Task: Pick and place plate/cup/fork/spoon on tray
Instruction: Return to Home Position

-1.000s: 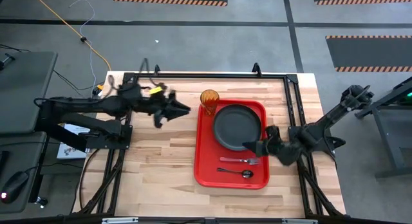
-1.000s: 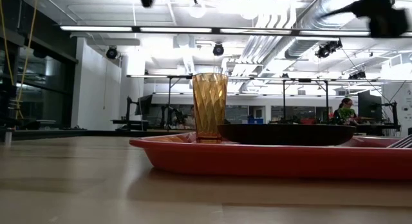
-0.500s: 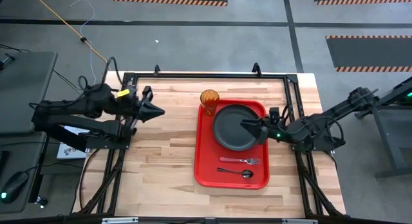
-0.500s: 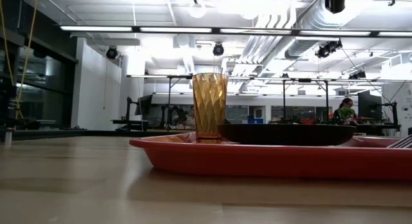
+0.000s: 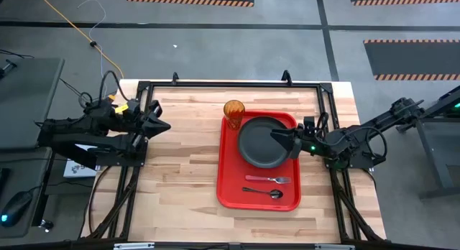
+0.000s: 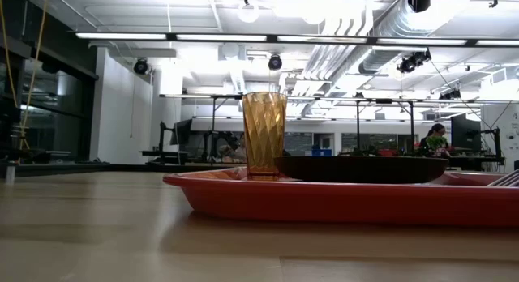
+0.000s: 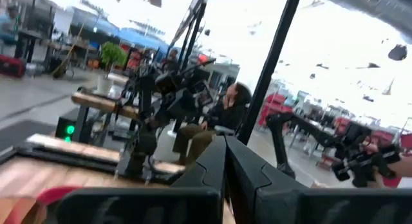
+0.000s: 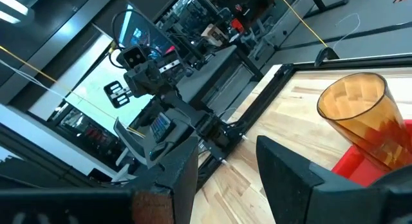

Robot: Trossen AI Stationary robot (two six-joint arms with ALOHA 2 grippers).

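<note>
The red tray (image 5: pixel 228 171) lies on the wooden table right of the middle. On it rest the dark plate (image 5: pixel 260 148), the amber cup (image 5: pixel 233 110) upright at its far left corner, the pink-handled fork (image 5: pixel 267 179) and the spoon (image 5: pixel 263 192) near its front. In the low view the cup (image 6: pixel 264 134) and plate (image 6: pixel 361 168) stand on the tray (image 6: pixel 324 202). My right gripper (image 5: pixel 273 136) is open and empty, well above the plate's right part; its wrist view (image 8: pixel 228 163) shows the cup (image 8: pixel 360 118). My left gripper (image 5: pixel 167 126) is shut and empty at the table's left edge.
A black metal frame (image 5: pixel 230 83) runs along the table's far and side edges. Bare wood (image 5: pixel 180 178) lies left of the tray. A person (image 6: pixel 435 139) sits far back in the room, and another person (image 7: pixel 226 108) shows beyond the table.
My left gripper has drawn back toward the table's left edge, away from the tray. My right gripper has gone from the tray's right side near the fork toward the far edge and now hangs over the plate. The things on the tray have stayed still.
</note>
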